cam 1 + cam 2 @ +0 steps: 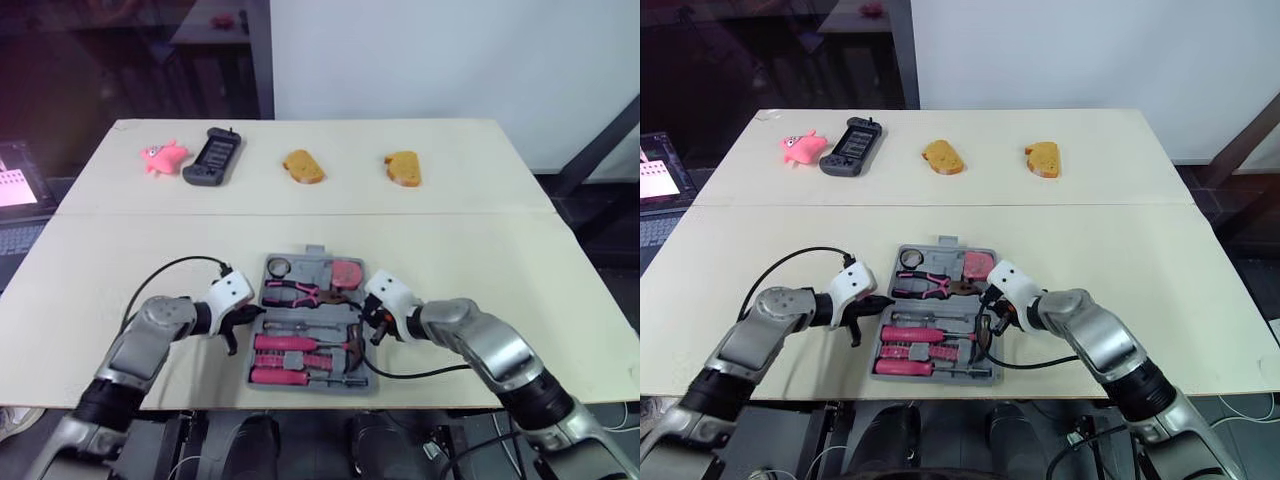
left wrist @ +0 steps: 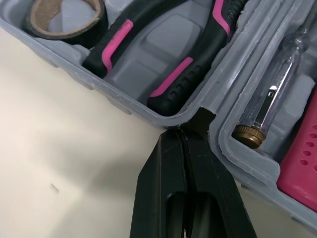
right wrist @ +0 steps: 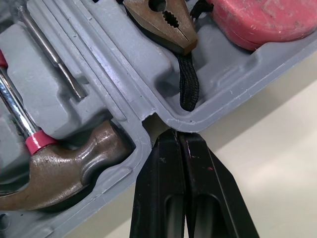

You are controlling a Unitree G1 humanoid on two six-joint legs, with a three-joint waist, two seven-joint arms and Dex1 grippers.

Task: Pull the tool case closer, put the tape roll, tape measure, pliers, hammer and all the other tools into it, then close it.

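The open tool case (image 3: 233, 74) lay near the robot on the bench (image 1: 120, 250), hammer (image 3: 64, 173) and pliers (image 3: 163, 22) seated inside, while the left pincer (image 2: 185, 134) and right pincer (image 3: 179, 136), both pressed shut, met its hinge notches, probably to pull it closer

My grey tool case (image 1: 310, 268) lies open and flat near the front edge of the tabletop (image 1: 500, 260). Its far half holds the black tape roll (image 2: 69, 38), the pink-and-black pliers (image 1: 295, 291) and the pink tape measure (image 1: 347, 272). Its near half holds the hammer (image 3: 64, 168), brown head to my right, and the pink-handled screwdrivers (image 1: 285, 343).
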